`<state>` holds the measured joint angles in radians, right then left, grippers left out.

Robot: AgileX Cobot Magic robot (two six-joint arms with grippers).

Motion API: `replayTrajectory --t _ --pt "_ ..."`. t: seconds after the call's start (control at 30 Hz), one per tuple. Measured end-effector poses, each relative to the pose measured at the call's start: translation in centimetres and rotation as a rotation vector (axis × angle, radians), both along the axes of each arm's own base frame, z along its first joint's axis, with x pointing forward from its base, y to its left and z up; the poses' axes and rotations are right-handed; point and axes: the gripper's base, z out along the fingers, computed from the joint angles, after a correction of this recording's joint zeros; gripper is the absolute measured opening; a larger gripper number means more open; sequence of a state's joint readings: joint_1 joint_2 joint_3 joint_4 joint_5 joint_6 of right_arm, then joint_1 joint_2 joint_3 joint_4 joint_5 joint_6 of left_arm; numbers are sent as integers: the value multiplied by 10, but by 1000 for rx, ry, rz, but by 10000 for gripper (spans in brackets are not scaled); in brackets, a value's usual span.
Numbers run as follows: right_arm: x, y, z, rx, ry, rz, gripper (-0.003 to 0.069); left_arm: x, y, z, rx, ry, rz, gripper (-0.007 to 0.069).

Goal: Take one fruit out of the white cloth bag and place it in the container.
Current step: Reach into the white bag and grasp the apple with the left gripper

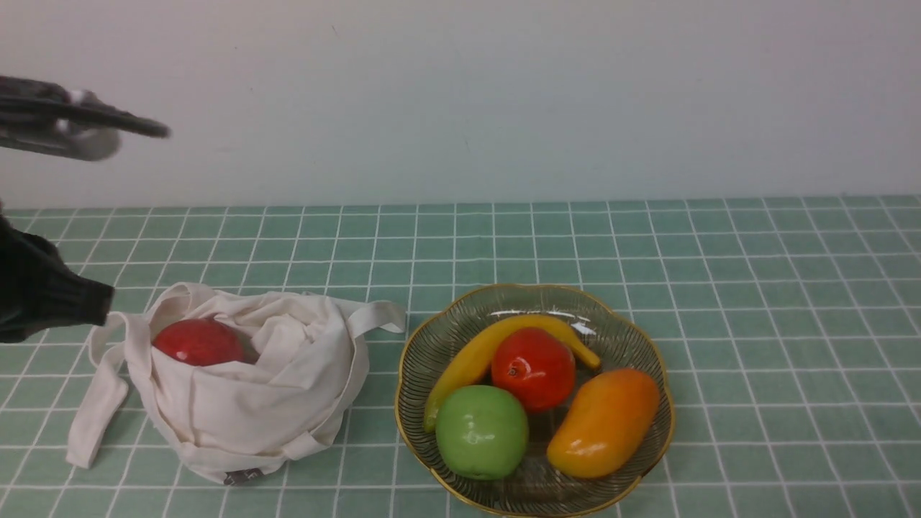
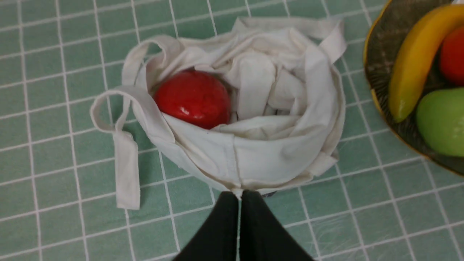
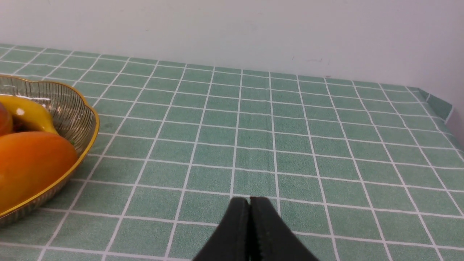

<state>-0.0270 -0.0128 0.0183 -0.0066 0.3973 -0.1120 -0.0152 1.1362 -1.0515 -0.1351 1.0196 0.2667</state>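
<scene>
**Status: apple in bag, both grippers closed**

The apple (image 1: 199,342) sits partly exposed in the left side of the open bag (image 1: 288,403). The bowl (image 1: 446,324) stands just right of the bag and holds a banana (image 1: 475,352), green apple (image 1: 481,432), mango (image 1: 604,424) and red fruit (image 1: 534,368). Left gripper (image 2: 239,195): fingers pressed together, by the bag's hem. Right gripper (image 3: 249,201): pressed together, over the tablecloth (image 3: 326,145).

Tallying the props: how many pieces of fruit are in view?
5: a crimson apple in the white bag; a banana, red fruit, green apple and mango in the glass bowl. The bag's folds may hide more.
</scene>
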Motion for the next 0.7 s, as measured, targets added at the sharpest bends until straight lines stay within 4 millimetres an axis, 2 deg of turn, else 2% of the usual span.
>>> replayTrajectory --t 0.13,0.33,0.43,0.5,0.7 --pt "0 0 0 0 0 0 -15 37 0 -32 19 79 -19 -8" --pt "0 0 0 0 0 0 -15 72 1 -58 33 103 -14 6" --pt "0 0 0 0 0 0 -15 92 1 -67 38 80 -7 73" --pt "0 0 0 0 0 0 -15 97 1 -70 39 76 -6 111" --pt "0 0 0 0 0 0 -15 121 3 -100 98 117 -55 392"
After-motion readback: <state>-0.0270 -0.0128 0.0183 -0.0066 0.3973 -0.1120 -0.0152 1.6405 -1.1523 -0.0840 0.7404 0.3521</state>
